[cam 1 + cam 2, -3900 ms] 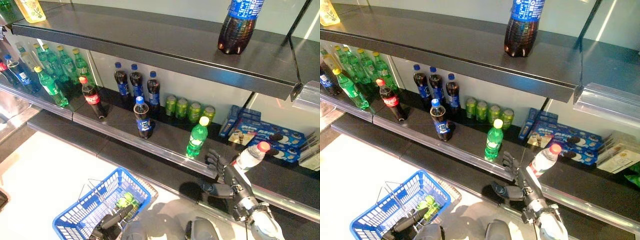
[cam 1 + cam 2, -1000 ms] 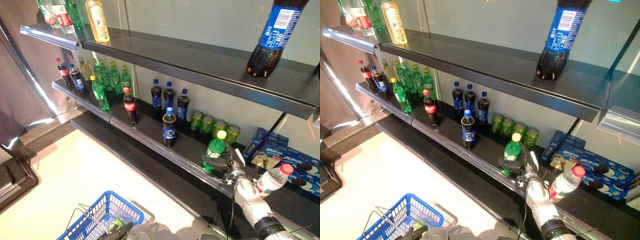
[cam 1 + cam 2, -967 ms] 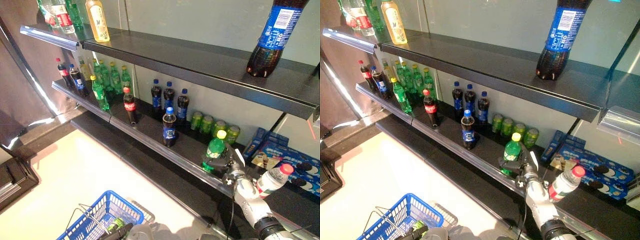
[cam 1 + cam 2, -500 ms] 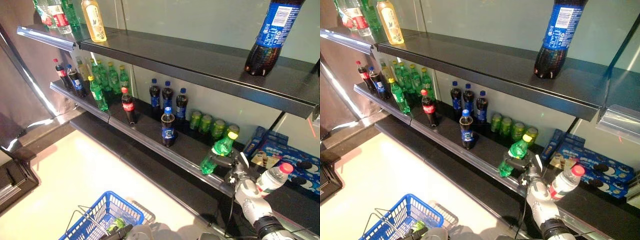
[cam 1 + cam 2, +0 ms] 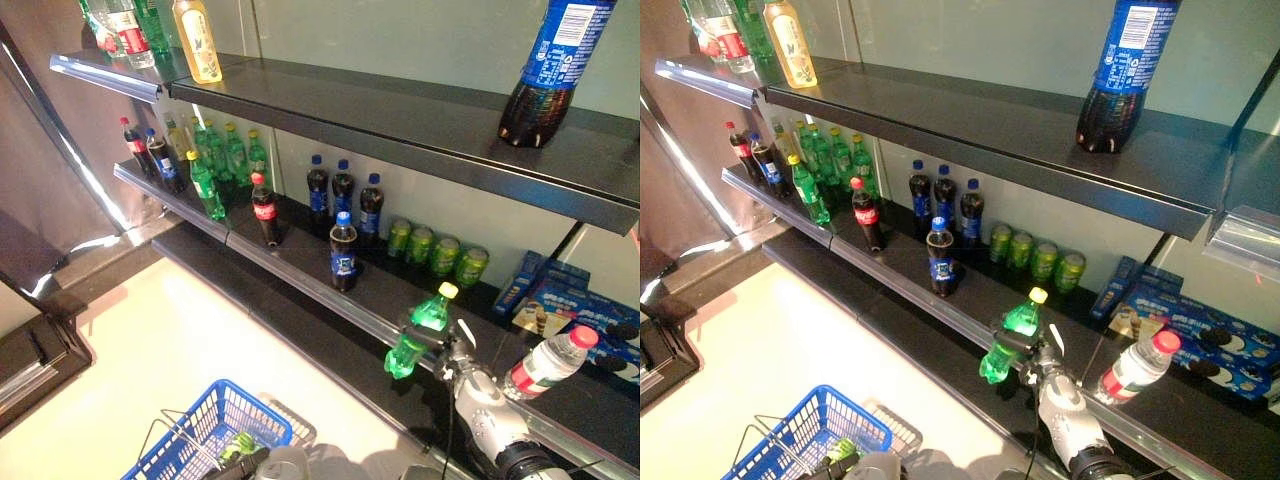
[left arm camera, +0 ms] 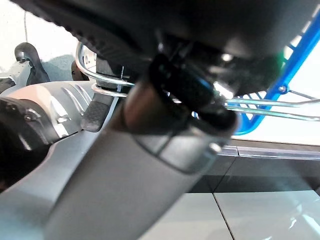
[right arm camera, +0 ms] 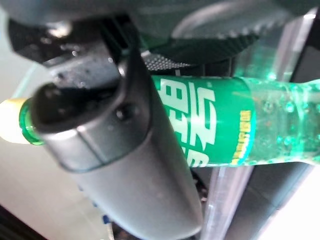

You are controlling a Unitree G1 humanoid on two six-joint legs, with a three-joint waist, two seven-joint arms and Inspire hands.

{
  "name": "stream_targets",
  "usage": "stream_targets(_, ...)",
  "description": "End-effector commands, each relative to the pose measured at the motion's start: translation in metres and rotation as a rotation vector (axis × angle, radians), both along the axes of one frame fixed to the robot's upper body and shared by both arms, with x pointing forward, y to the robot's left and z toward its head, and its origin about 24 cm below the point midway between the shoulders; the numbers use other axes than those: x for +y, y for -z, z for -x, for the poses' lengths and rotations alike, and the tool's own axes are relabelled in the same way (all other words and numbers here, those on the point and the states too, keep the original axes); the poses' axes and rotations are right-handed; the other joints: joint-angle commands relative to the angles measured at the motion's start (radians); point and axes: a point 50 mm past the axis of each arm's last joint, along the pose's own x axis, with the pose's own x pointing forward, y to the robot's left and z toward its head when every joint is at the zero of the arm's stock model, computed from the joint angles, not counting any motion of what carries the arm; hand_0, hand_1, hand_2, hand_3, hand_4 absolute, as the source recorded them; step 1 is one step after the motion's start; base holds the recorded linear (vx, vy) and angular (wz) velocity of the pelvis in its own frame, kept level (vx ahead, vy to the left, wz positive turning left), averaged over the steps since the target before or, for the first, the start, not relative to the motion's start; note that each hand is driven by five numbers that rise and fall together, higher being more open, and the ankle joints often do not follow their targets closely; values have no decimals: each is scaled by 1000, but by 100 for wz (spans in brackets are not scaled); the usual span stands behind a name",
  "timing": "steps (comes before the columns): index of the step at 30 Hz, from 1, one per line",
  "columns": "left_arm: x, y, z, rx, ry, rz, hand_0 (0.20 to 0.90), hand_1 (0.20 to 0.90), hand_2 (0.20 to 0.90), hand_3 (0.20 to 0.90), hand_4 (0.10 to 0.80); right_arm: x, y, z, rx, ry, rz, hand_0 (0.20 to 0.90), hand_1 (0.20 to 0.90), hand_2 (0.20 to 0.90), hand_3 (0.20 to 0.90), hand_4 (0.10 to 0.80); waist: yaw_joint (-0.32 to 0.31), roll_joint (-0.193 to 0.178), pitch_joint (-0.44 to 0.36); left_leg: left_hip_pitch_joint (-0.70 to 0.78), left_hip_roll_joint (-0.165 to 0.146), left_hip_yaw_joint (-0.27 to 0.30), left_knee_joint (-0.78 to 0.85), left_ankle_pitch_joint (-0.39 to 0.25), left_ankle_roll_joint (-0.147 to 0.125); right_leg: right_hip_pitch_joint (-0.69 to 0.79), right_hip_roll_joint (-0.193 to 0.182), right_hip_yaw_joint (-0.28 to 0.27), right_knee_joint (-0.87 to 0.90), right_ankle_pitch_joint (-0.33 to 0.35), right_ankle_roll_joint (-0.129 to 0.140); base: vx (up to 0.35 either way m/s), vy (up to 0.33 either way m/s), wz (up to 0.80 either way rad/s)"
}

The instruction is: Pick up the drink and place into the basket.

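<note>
A green soda bottle [image 5: 414,334] with a yellow cap hangs tilted just in front of the middle shelf's edge, cap toward the shelf. My right hand [image 5: 457,352] is shut on it; in the right wrist view the thumb [image 7: 115,165] lies across the green bottle [image 7: 220,127]. The blue wire basket [image 5: 185,447] hangs low at the left, with a green packet [image 5: 237,445] inside. My left hand [image 5: 244,463] is curled round the basket's metal handle [image 6: 260,107], seen close in the left wrist view.
The middle shelf [image 5: 300,283] carries cola bottles [image 5: 343,252], green bottles [image 5: 207,186], green cans [image 5: 432,250], a clear red-capped bottle [image 5: 550,362] and blue cookie boxes [image 5: 560,305]. A large cola bottle [image 5: 551,62] stands on the upper shelf. Pale floor lies below.
My right hand has gripped the green bottle, tipped it and drawn it out past the shelf's front edge. The camera has shifted slightly.
</note>
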Motion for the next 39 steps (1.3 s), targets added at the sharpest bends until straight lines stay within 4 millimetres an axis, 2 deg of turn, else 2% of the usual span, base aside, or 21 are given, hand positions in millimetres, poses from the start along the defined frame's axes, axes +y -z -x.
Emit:
stream_targets(1,-50,3,6,-29,267,213,300,300,300,200,100,6,-106,-61,-523,-39,14,300,300,300,200,100,-1,-26,-17,-6,0,34,109,74,30,22,23,11,-91,181,17,0,0,0)
stream_targets(10,-46,2,6,-49,253,202,300,300,300,200,100,17,-134,-56,-678,-161,110,300,300,300,200,100,-7,-30,-8,-11,2,35,103,66,35,13,26,17,-93,184,21,0,0,0)
stream_targets(16,-40,0,2,-67,236,183,300,300,300,200,100,20,-153,-48,-780,-259,151,300,300,300,200,100,-15,-38,-19,14,0,41,19,64,43,24,35,36,-168,210,32,-21,-8,-1)
stream_targets(20,-38,-3,-11,-118,208,177,300,300,300,200,100,20,-167,-42,-838,-314,160,300,300,300,200,100,-28,-46,-42,36,-4,50,-91,91,50,33,46,53,-272,242,40,-121,-28,-7)
stream_targets(25,-38,-6,-31,-189,177,151,300,300,300,200,100,15,-177,-41,-874,-361,191,300,300,300,200,100,-41,-51,-75,47,5,86,-228,150,33,57,66,52,-402,279,33,-161,-13,-5)
stream_targets(31,-42,-8,-50,-239,160,135,300,300,300,200,100,11,-178,-35,-883,-394,233,300,300,300,200,100,-55,-53,-112,64,20,125,-347,184,18,79,82,45,-508,304,30,-131,-11,-6)
stream_targets(39,-44,-12,-69,-303,115,126,300,300,300,200,100,14,-173,-26,-890,-427,180,300,300,300,200,100,-69,-55,-154,90,29,178,-429,192,8,93,84,20,-610,346,41,-119,-18,-5)
